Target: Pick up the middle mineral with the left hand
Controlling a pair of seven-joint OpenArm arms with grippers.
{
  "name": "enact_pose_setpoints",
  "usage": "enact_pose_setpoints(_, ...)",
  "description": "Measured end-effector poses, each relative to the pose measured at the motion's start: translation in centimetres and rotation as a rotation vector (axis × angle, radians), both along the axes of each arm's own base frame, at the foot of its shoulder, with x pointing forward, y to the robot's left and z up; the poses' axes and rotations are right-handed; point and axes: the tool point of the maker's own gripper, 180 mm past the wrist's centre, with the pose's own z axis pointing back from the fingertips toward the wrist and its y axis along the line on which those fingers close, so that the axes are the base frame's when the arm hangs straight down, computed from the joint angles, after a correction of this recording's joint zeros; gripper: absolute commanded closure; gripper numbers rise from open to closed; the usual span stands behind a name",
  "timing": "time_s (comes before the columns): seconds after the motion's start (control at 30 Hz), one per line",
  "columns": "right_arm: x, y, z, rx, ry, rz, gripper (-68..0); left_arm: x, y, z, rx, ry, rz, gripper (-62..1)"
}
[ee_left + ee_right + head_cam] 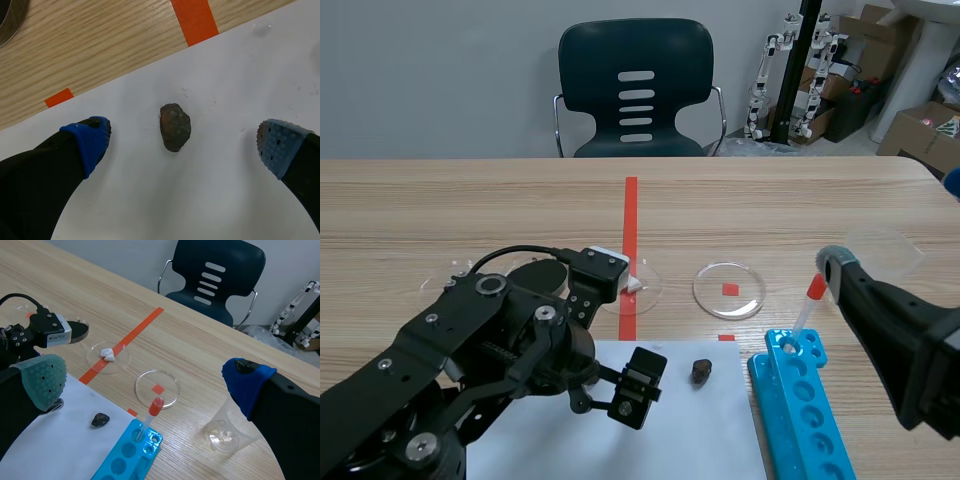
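We had the left pincer hanging wide apart right over the mineral on the paper, and we figured that small lump could squirt out sideways if the squeeze came off-centre.

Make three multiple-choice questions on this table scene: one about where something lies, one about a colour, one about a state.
1. Where does the dark mineral lie? A on bare wood; B on the white paper; C on red tape.
2. What colour is the cap of the tube standing in the blue rack? A red; B green; C yellow.
3. How is the left pincer? A shut on the mineral; B shut on nothing; C open.
Answers: 1 B, it rests on the sheet; 2 A, the cap shows red; 3 C, its fingers stand apart on either side of the mineral, not touching it.
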Motion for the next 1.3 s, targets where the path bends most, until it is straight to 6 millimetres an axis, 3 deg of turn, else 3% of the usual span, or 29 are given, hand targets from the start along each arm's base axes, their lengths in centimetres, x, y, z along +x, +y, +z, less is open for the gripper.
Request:
enact_pose_setpoints(0.07,0.0,0.0,0.0,0.000,0.000,0.000,-67.9,-0.2,-0.1,-0.1,-0.001,0.008,0.001,-60.5)
enact_pose_setpoints(0.17,0.0,0.0,0.0,0.000,0.000,0.000,-67.9,-0.1,-0.5,0.1,-0.007,0.007,0.001,-53.6)
enact_pose_setpoints(0.33,0.0,0.0,0.0,0.000,0.000,0.000,-67.9,-0.2,-0.4,0.0,0.015,0.011,-0.003,-53.4)
enact_pose_setpoints(0.43,0.0,0.0,0.0,0.000,0.000,0.000,-67.9,-0.2,-0.4,0.0,0.015,0.011,-0.003,-49.0)
enact_pose_setpoints(0.7,0.0,0.0,0.0,0.000,0.000,0.000,-67.9,-0.9,-0.3,-1.6,0.024,0.041,-0.003,-49.0)
enact_pose_setpoints(1.0,0.0,0.0,0.0,0.000,0.000,0.000,-67.9,-0.4,-0.2,-1.5,0.030,0.035,0.015,-48.3)
enact_pose_setpoints(1.13,0.0,0.0,0.0,0.000,0.000,0.000,-67.9,-0.3,-0.3,-1.4,0.028,0.029,0.015,-35.9)
enact_pose_setpoints(1.3,0.0,0.0,0.0,0.000,0.000,0.000,-67.9,-0.3,-0.2,-1.4,0.029,0.029,0.018,-28.3)
